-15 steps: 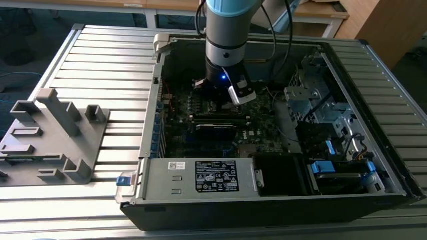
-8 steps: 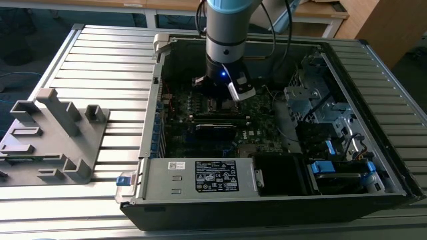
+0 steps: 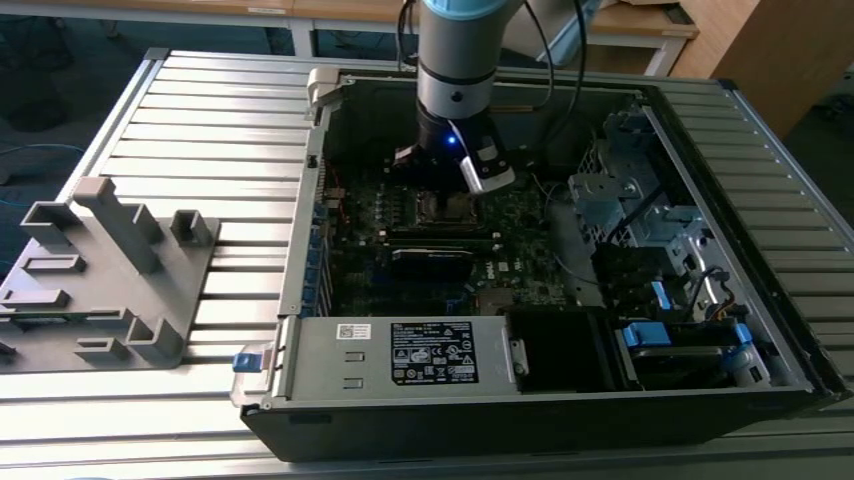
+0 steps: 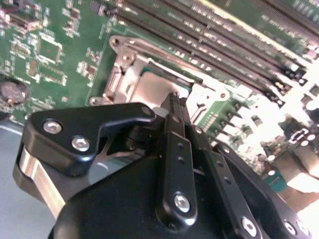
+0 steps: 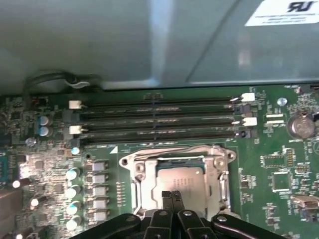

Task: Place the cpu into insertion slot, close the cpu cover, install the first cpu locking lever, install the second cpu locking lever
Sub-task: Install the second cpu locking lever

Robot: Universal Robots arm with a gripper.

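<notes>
The cpu [image 5: 180, 177] lies flat in the insertion slot [image 3: 449, 206], its dull silver top showing in both wrist views [image 4: 149, 88]. The silver cpu cover [image 5: 137, 185] lies down around it like a frame [image 4: 117, 82]. A thin metal lever [image 4: 164, 57] runs along the socket's edge beside the memory slots. My gripper [image 5: 172, 195] hangs just over the chip's near edge with its black fingertips pressed together and nothing between them [image 4: 174, 98]. In the exterior view the gripper [image 3: 449, 180] reaches down into the open computer case above the socket.
Several long black memory slots [image 5: 154, 119] run beside the socket. The case's grey wall [image 5: 149, 45] rises behind them. A power supply [image 3: 400, 352] and a drive cage [image 3: 627, 195] crowd the case. A grey fixture [image 3: 107, 270] stands at the exterior view's left.
</notes>
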